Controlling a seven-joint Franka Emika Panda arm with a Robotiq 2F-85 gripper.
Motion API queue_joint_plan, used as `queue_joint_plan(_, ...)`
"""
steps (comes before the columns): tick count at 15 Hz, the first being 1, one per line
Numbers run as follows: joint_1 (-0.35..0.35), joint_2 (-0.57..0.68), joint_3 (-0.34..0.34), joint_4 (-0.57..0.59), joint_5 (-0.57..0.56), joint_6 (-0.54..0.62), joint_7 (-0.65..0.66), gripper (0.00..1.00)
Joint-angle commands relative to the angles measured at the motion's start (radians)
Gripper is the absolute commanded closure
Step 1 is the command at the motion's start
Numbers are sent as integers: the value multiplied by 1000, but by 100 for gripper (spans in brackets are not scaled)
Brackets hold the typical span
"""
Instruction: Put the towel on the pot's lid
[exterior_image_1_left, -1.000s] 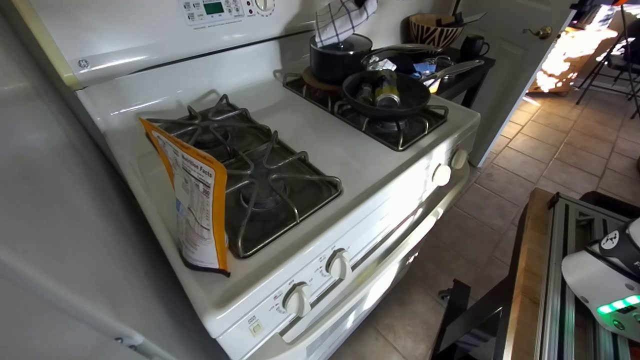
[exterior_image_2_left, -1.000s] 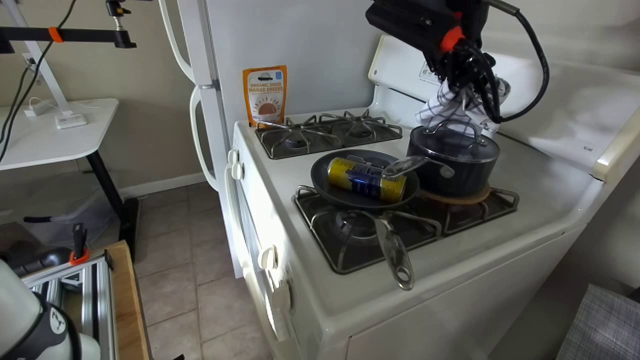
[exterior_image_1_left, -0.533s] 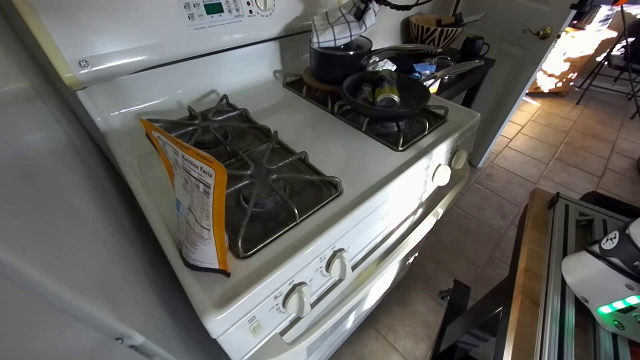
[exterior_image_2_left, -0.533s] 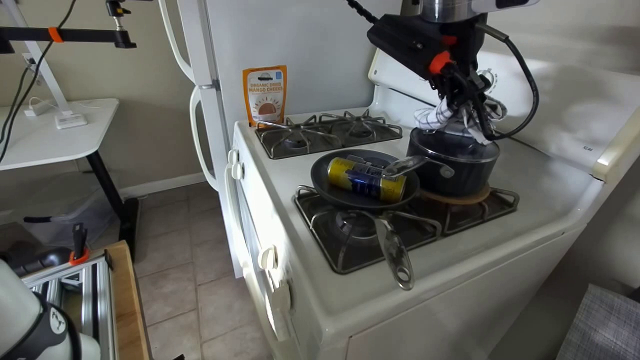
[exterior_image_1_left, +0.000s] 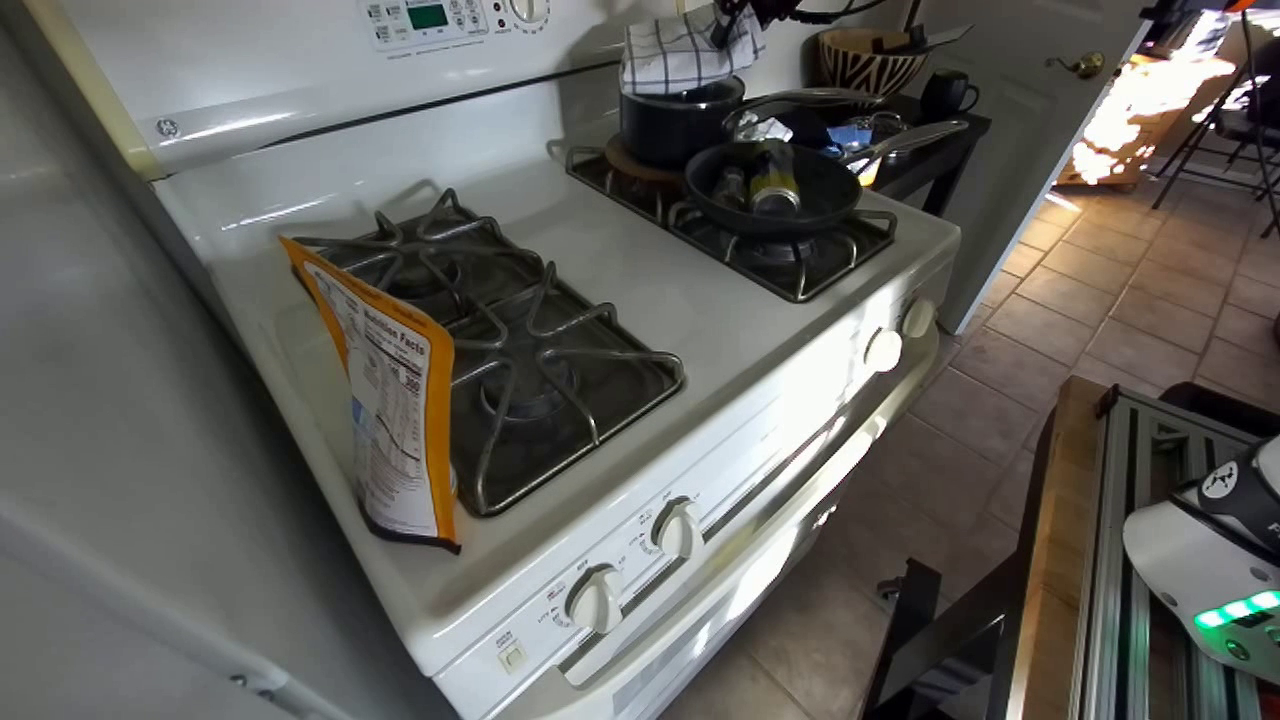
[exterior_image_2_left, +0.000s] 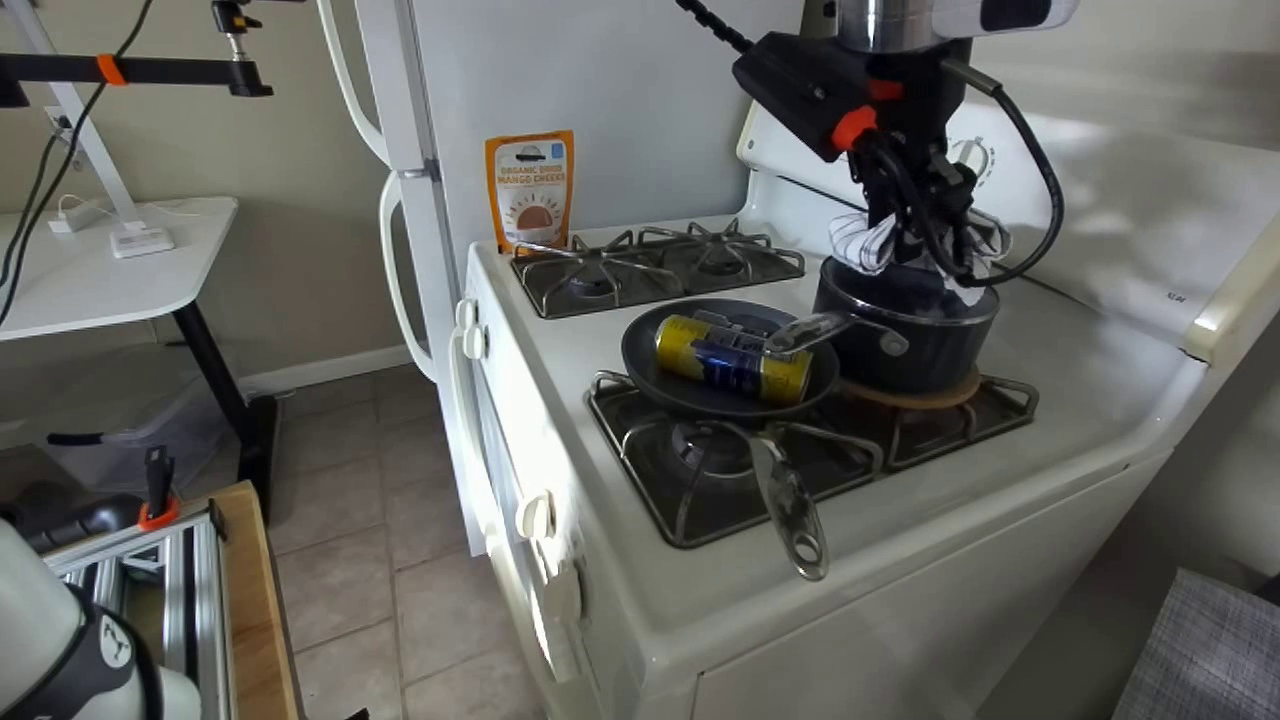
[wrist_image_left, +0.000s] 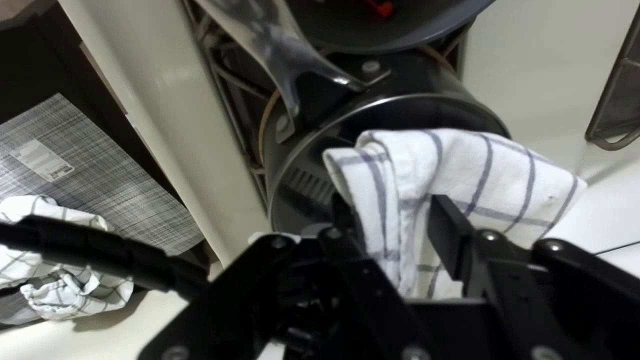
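Observation:
A white towel with dark checked lines (exterior_image_1_left: 680, 55) lies folded over the glass lid (exterior_image_2_left: 920, 292) of a dark pot (exterior_image_2_left: 900, 350). In the wrist view the towel (wrist_image_left: 480, 170) covers much of the lid (wrist_image_left: 305, 200) and hangs past its rim on one side. The lid's handle is hidden. My gripper (wrist_image_left: 392, 210) is directly over the lid, pointing down, with its fingers apart and a towel fold between them. One finger is close beside the fold; a gap shows at the other. The gripper also shows in an exterior view (exterior_image_2_left: 925, 245), its fingertips partly hidden by a cable.
A frying pan (exterior_image_2_left: 640, 370) holding a yellow-blue can (exterior_image_2_left: 735, 357) stands beside the pot, and the pot's handle (exterior_image_2_left: 810, 332) reaches over it. The stove's back panel (exterior_image_2_left: 1130, 200) is close behind the gripper. An orange pouch (exterior_image_1_left: 395, 400) stands at the far burners. Another checked cloth (wrist_image_left: 75, 295) lies beside the stove.
My gripper has come down toward the lid and shifted slightly. The towel has sunk from hanging above the lid to lying spread over it, covering the handle.

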Motion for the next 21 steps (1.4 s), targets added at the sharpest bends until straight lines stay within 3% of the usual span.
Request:
queue_joint_plan(1,-1,-47,-8,-7,-32,-99,71,25)
queue_joint_plan(4,-1,-105,-12,-3,-90,-207,135,1)
queue_joint_plan(5,-1,-127,-10,-1,-90,-243,140,0)
queue_joint_plan(8,0,-173,-5,12,-79,-293,148,0)
queue_joint_plan(13,-18,-150,-5,30,-76,-91,341,0)
queue_joint_plan(15,-23,-113,-4,68,-78,-84,442,0)
queue_joint_plan(16,-13,-102,-6,85,-26,-96,395,0)
queue_joint_plan(17,-15,-139,-9,45,-52,-97,363,0)
queue_joint_plan(21,-13,-107,-9,77,-42,-97,374,0)
